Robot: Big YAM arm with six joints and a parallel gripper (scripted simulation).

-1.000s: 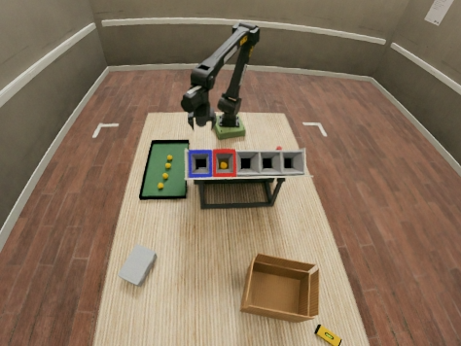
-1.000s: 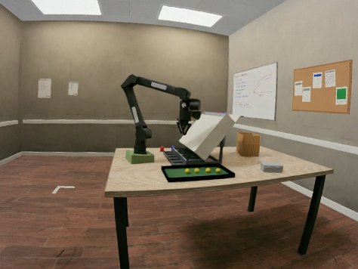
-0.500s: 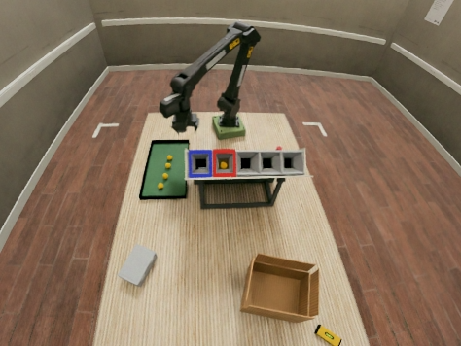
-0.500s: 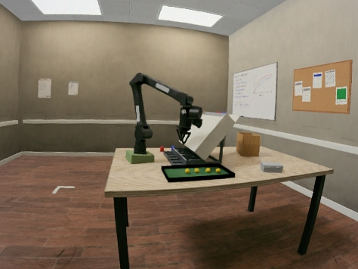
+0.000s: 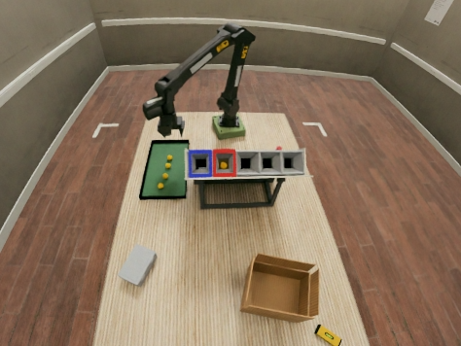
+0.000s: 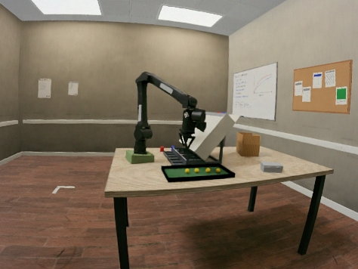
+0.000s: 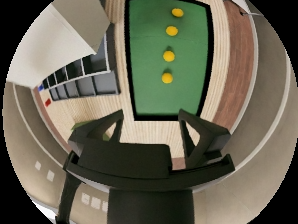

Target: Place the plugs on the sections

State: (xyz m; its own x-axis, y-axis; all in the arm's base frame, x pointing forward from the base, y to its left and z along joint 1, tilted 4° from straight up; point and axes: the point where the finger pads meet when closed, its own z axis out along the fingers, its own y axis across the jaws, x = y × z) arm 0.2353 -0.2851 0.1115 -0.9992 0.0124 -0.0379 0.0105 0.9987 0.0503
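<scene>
My gripper [image 5: 170, 130] is open and empty, hovering above the far end of the green marble tray [image 5: 164, 169]; it also shows in the exterior view [image 6: 186, 143] and in the wrist view [image 7: 152, 129]. Several yellow marbles [image 7: 169, 55] lie in a row on the tray. A row of funnels tops the slanted cover; the blue-banded funnel [image 5: 199, 162] is leftmost and the red-banded funnel [image 5: 224, 162] beside it holds a yellow marble [image 5: 223, 165]. The red plug [image 6: 162, 149] and blue plug [image 6: 172, 147] stand behind the dark sectioned base [image 6: 180, 156].
An open wooden box [image 5: 281, 287] stands at the front right of the table, a grey block [image 5: 137, 264] at the front left, and a small yellow tool [image 5: 327, 334] near the front edge. The arm's green base [image 5: 228, 127] sits behind the funnels.
</scene>
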